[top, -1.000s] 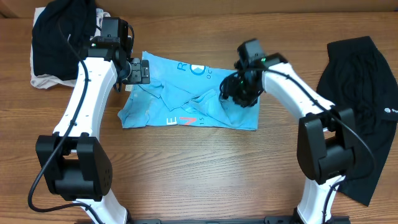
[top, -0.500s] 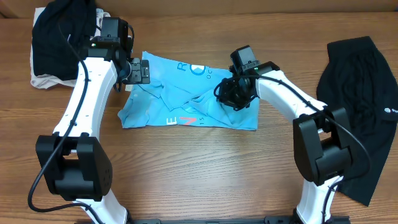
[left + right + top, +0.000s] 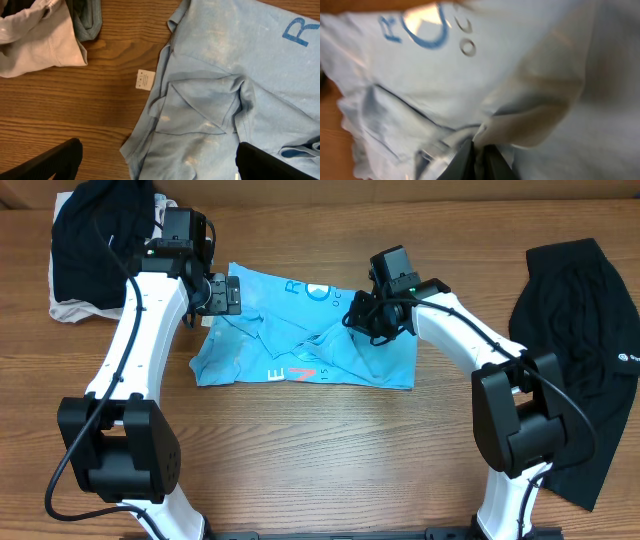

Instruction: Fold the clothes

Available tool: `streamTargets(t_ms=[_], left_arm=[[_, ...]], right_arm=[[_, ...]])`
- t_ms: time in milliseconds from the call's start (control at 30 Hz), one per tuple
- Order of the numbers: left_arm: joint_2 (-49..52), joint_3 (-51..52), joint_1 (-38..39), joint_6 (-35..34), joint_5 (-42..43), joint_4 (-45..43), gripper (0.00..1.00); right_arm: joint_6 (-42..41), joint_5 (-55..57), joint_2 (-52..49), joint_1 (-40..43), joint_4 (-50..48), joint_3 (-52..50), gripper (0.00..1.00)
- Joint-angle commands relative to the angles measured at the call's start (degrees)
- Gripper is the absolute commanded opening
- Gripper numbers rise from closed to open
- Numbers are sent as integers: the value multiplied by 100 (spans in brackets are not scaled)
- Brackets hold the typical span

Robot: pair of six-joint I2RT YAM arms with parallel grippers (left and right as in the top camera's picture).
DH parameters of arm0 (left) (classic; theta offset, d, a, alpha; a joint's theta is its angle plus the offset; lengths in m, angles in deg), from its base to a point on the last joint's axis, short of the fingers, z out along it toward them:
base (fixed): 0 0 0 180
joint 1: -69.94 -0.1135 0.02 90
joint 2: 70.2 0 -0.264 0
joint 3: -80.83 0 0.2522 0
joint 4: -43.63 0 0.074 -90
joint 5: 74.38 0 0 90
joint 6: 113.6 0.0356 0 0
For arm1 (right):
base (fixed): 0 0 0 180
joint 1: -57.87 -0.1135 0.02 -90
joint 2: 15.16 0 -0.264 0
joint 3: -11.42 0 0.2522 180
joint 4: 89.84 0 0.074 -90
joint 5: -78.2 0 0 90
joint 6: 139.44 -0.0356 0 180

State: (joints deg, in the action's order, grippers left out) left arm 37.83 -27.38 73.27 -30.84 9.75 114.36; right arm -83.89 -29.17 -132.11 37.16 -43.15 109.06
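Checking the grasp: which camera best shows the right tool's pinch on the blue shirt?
Right wrist: the right tool closes on a bunched fold of the blue shirt. Overhead shows that tool above the shirt, pinch hidden beneath it. Left wrist shows the shirt, no right tool.

Left arm (image 3: 135, 340) and right arm (image 3: 462, 325): white link shells, black joint housings, thin black cables (image 3: 58, 472) alongside; matte black fingers (image 3: 50, 161).
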Motion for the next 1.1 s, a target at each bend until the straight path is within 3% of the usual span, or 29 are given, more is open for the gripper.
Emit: streamTargets(t_ms=[0, 300, 333, 433, 467, 567, 800, 933, 1000, 1067], left_arm=[[-35, -133, -44, 107, -68, -24, 100], [-35, -133, -44, 107, -70, -33, 100], [-35, -133, -44, 107, -70, -33, 100], [-35, -133, -44, 107, -70, -31, 100], [-35, -133, -44, 107, -68, -31, 100], [-35, -133, -44, 107, -68, -33, 100], [-35, -133, -44, 105, -68, -26, 100], [-35, -133, -44, 105, -63, -28, 100], [-35, -133, -44, 105, -50, -28, 100], [-35, -133, -44, 103, -50, -28, 100]], right_arm=[[-28, 11, 90, 13, -334, 278, 10], [-28, 238, 85, 7, -1753, 275, 12], [-26, 306, 85, 2, -1836, 275, 22], [37, 337, 85, -7, -1878, 275, 95], [37, 319, 87, -7, -1792, 278, 100], [87, 308, 87, -7, -1377, 278, 100], [1115, 227, 87, -2, -109, 229, 99], [1775, 227, 83, -111, 44, 74, 81], [1928, 227, 79, -162, 26, 33, 64], [2055, 227, 55, -210, -28, 11, 54]])
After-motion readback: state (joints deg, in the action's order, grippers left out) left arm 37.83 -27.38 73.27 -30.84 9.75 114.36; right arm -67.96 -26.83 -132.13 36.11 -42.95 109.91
